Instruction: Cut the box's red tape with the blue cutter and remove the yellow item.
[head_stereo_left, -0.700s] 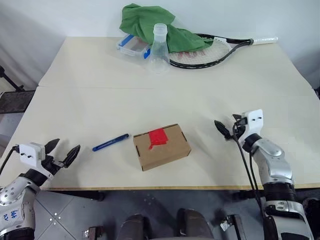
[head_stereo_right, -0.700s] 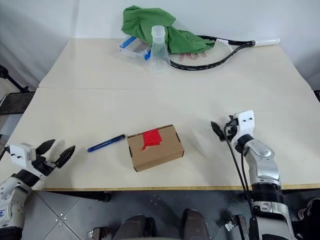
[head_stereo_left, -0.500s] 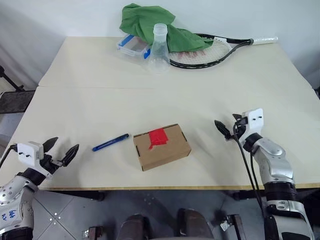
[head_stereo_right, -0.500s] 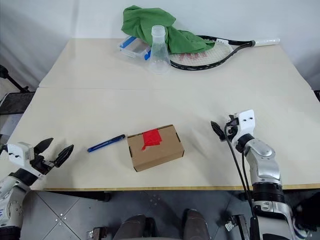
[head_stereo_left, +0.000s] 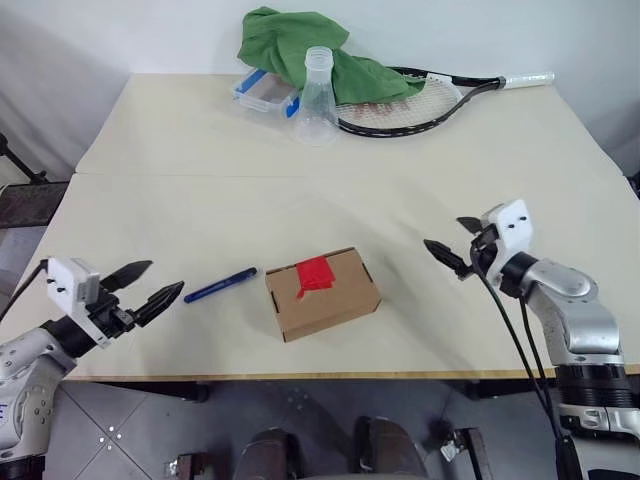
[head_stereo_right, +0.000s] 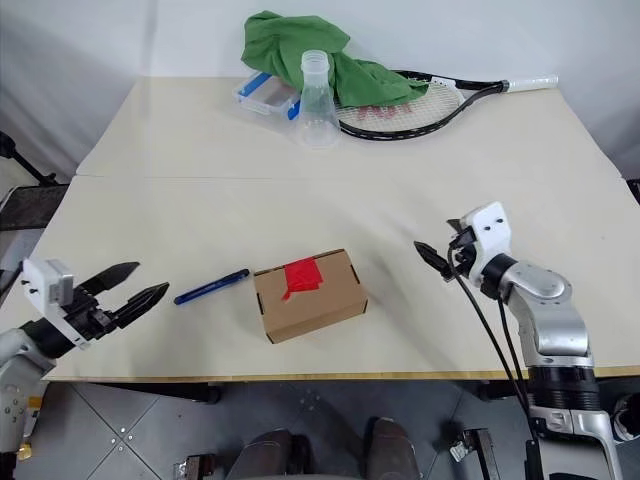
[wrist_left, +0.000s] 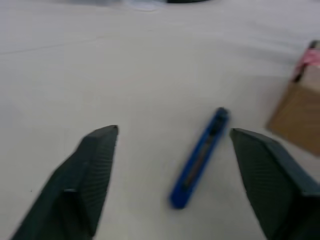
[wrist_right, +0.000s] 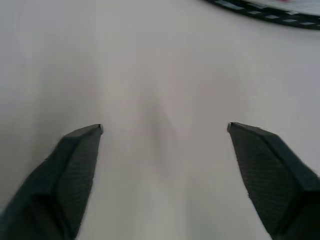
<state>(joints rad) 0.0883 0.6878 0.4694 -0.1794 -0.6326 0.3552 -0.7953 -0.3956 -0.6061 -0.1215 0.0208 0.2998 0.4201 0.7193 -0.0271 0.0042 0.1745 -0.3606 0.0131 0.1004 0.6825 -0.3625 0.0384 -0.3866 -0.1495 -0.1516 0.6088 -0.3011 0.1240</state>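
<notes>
The box (head_stereo_left: 322, 294) sits closed near the front edge of the bench (head_stereo_left: 200, 210), roughly midway across, with the red tape (head_stereo_left: 316, 273) stuck over its top toward the far edge. The cutter (head_stereo_left: 220, 285) lies flat on the bench just left of the box, apart from it, its far end angled toward the box. The left hand (head_stereo_left: 157, 286) hovers at the front left corner, fingers spread wide and empty, pointing at the cutter; in the left wrist view the cutter (wrist_left: 200, 156) lies between the two fingertips, untouched. The right hand (head_stereo_left: 450, 243) is right of the box, well apart from it, fingers also wide open and holding nothing. At the far edge lie a green cloth (head_stereo_left: 300, 45), a clear flask (head_stereo_left: 317, 98), a clear container (head_stereo_left: 267, 92) with blue trim and a racket (head_stereo_left: 420, 98).
</notes>
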